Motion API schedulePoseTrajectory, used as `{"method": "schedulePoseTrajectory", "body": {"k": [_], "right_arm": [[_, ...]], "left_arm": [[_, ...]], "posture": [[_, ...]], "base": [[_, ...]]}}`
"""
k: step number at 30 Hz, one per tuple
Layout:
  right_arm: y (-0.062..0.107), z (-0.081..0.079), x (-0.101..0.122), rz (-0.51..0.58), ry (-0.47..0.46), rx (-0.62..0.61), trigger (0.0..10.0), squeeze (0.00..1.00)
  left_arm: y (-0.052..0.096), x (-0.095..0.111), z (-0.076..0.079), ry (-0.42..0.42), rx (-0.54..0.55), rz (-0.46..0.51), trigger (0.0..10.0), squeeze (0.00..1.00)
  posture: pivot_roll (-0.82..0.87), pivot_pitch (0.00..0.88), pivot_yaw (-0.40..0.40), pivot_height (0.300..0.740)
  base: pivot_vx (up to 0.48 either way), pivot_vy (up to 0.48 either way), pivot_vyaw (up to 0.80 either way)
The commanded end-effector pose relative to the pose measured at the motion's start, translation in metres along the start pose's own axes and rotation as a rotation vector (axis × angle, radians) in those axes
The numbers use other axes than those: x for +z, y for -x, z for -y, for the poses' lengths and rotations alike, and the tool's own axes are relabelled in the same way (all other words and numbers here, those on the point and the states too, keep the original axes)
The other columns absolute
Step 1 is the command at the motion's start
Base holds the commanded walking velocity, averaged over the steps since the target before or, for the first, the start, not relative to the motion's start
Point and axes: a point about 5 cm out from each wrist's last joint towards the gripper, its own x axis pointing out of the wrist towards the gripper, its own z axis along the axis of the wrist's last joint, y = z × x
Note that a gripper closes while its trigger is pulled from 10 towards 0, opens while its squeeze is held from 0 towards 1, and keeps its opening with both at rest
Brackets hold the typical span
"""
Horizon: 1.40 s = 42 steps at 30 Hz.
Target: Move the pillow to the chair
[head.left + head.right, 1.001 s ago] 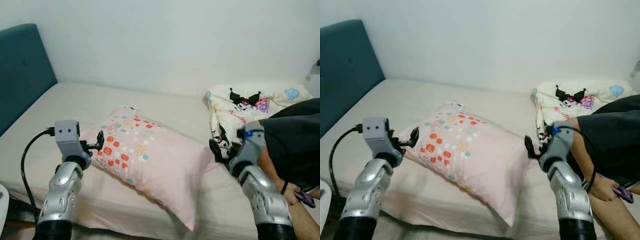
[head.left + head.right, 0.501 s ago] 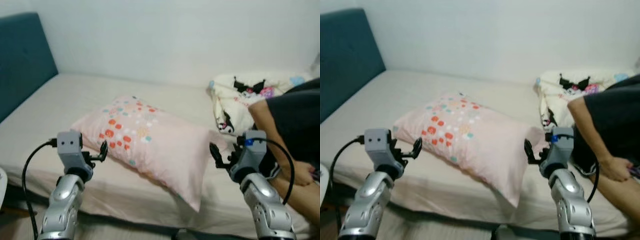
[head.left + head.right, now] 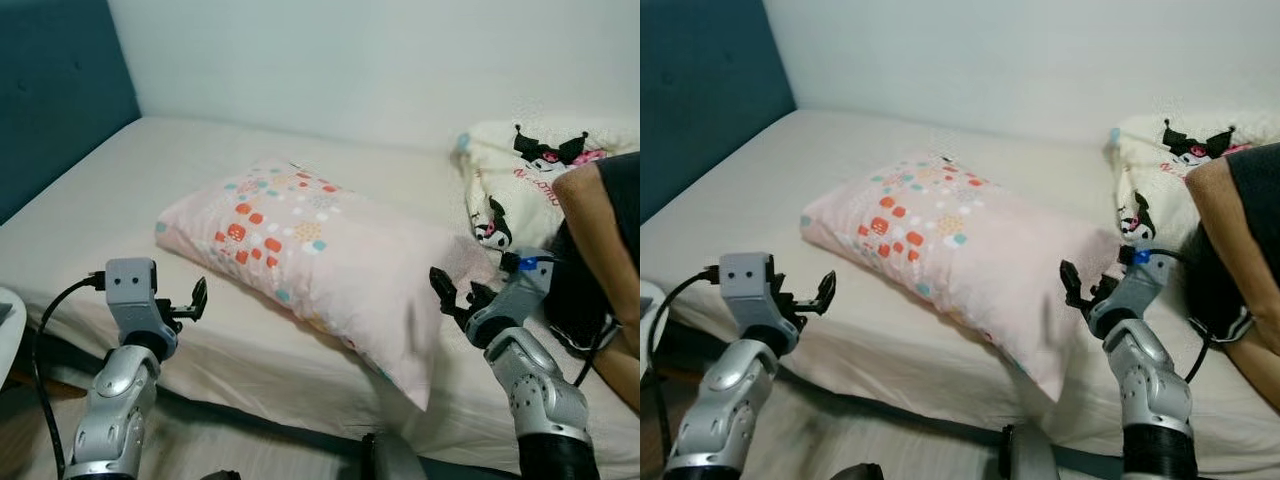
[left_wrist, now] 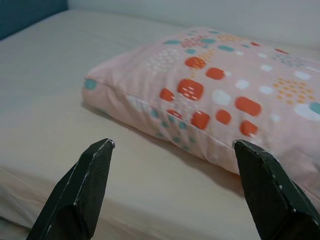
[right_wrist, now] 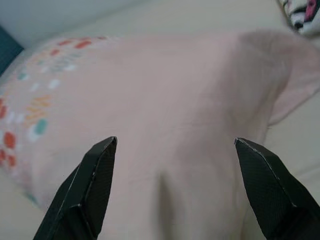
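1. Left gripper point(image 3: 197, 297) first; I've got its two black fingers point(image 4: 80, 192) spread wide, touching nothing; it hangs over the near edge of the bed, just short of the pillow's patterned corner.
2. Right gripper point(image 3: 455, 297) is spread wide too, also gripping nothing; it sits close beside the plain pink end of the pillow, and from its wrist camera I see pink fabric between the two fingertips point(image 5: 85, 192).
3. Pillow point(image 3: 320, 255) lies flat and slantwise on the bed point(image 3: 150, 190), between my two grippers; pink case, with orange, teal and white squares on the end nearer the left gripper; one corner hangs toward the front edge of the mattress.
4. Further out; a teal headboard point(image 3: 55, 90) stands at the left end of the bed, white wall behind.
5. On the right, a cream blanket point(image 3: 515, 185) printed with a black-and-white cartoon character is bunched up by the wall; a person in dark clothes sits beside it, their arm point(image 3: 605, 240) just past my right gripper.
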Motion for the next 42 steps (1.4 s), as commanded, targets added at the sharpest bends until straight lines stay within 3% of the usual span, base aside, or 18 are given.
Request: {"method": "schedulePoseTrajectory", "body": {"k": [1,9,13,20,26,34,42], "right_arm": [[-0.002,0.005,-0.006,-0.031,-0.016,-0.017,10.0,0.0],[0.0,0.012,-0.014,-0.041,-0.061,-0.037,10.0,0.0],[-0.001,0.02,-0.023,-0.034,-0.171,-0.03,10.0,0.0],[-0.005,0.024,-0.028,-0.021,-0.247,-0.011,10.0,0.0],[-0.017,0.006,-0.016,0.034,-0.307,0.153,10.0,0.0],[-0.033,0.005,-0.019,-0.005,-0.349,0.063,10.0,0.0],[-0.045,-0.011,-0.013,-0.019,-0.385,0.113,10.0,0.0]], "left_arm": [[-0.001,0.006,-0.005,-0.016,0.008,0.003,10.0,0.0],[-0.001,0.019,-0.015,-0.039,0.027,0.022,10.0,0.0],[0.002,0.025,-0.022,-0.065,0.034,0.013,10.0,0.0],[0.003,0.033,-0.029,-0.097,0.029,0.005,10.0,0.0],[0.004,0.042,-0.031,-0.114,0.026,0.003,10.0,0.0],[0.005,0.046,-0.031,-0.121,0.026,0.001,10.0,0.0],[0.007,0.046,-0.027,-0.117,0.026,-0.001,10.0,0.0]], "posture": [[-0.03,0.051,0.012,0.54],[-0.02,0.115,0.017,0.515],[0.0,0.179,0.033,0.49],[0.01,0.224,0.048,0.465],[0.04,0.252,0.053,0.465],[0.07,0.274,0.035,0.465],[0.08,0.27,0.033,0.465]], "base": [[0.0,0.0,0.0],[0.0,0.0,0.0],[0.0,0.0,0.0],[0.0,0.0,0.0],[0.0,0.0,0.0],[0.0,0.0,0.0],[0.0,0.0,0.0]]}}
